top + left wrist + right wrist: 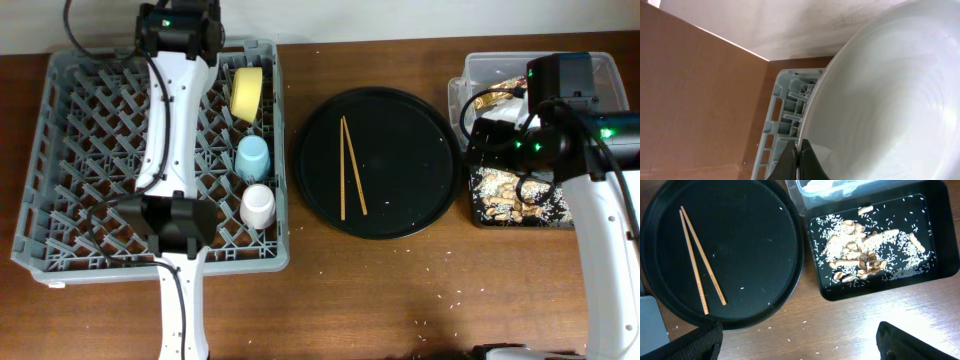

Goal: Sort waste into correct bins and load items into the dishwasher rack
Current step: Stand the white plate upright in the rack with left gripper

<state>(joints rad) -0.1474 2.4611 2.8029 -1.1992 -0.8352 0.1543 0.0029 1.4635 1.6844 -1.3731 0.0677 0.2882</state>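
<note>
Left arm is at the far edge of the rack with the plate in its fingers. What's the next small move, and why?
Probably lower the plate on edge into the rack, then let go. The left fingers pinch the plate's rim. It hangs tilted over the rack's far edge and does not look seated yet.

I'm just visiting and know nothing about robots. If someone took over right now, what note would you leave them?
Left claw: shut on the plate, at the far edge of the rack.
Right claw: open, empty, above the table.
Done: yellow bowl, blue cup and white cup stand in the rack; food scraps lie in the shallow black tray.
Left: seat the plate; move the chopsticks from the round black tray into the rack.
</note>
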